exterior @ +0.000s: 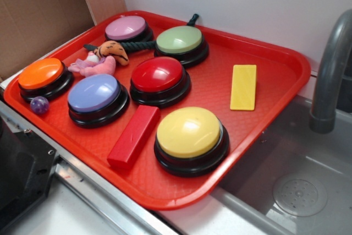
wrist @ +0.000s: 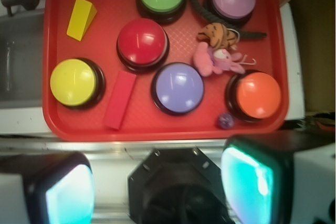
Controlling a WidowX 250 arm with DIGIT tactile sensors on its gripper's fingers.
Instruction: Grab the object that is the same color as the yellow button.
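The object, a wedge-shaped yellow block (exterior: 243, 87) (wrist: 81, 18), lies on the red tray (exterior: 278, 59) (wrist: 56, 114) near its sink-side edge, apart from everything else. The yellow button (exterior: 190, 134) (wrist: 73, 82) stands on its black base at a tray corner, next to a red block (exterior: 133, 136) (wrist: 119, 99). In the wrist view my gripper (wrist: 157, 184) hangs high over the metal counter strip just off the tray's edge, far from the yellow block. Its teal pads (wrist: 71, 195) stand wide apart, open, holding nothing. I cannot make the gripper out in the exterior view.
Green (exterior: 179, 41), pink (exterior: 126, 28), red (exterior: 158, 75), lavender (exterior: 94, 93) and orange (exterior: 40, 74) buttons fill the tray, with plush toys (exterior: 99, 61), a dark rope and a purple ball (exterior: 39, 104). A sink (exterior: 300, 191) and grey faucet (exterior: 330, 75) lie beside it.
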